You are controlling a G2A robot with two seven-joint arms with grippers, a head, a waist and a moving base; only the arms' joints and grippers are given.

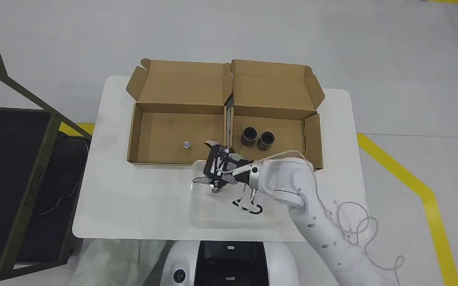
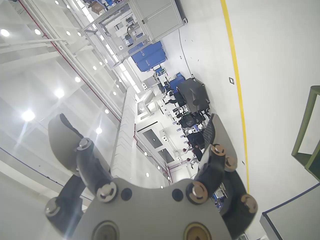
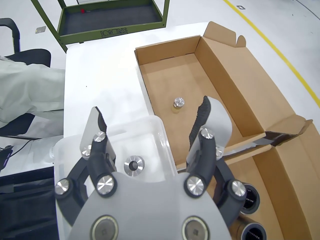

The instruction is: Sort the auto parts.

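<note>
Right wrist view: one shiny ring (image 3: 134, 166) is seen in the clear plastic tray (image 3: 163, 132), one silver knob (image 3: 178, 102) in a cardboard box (image 3: 225, 76); the right gripper (image 3: 152, 106) is spread wide, empty.

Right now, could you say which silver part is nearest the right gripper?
The holed ring in the clear tray, beneath the right gripper; the small stud stands farther, in a cardboard box.

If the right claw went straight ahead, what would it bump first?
The right gripper would likely meet the near wall of the open brown cardboard box holding one small silver metal part, just past the clear plastic tray's rim. Depth is unclear.
</note>
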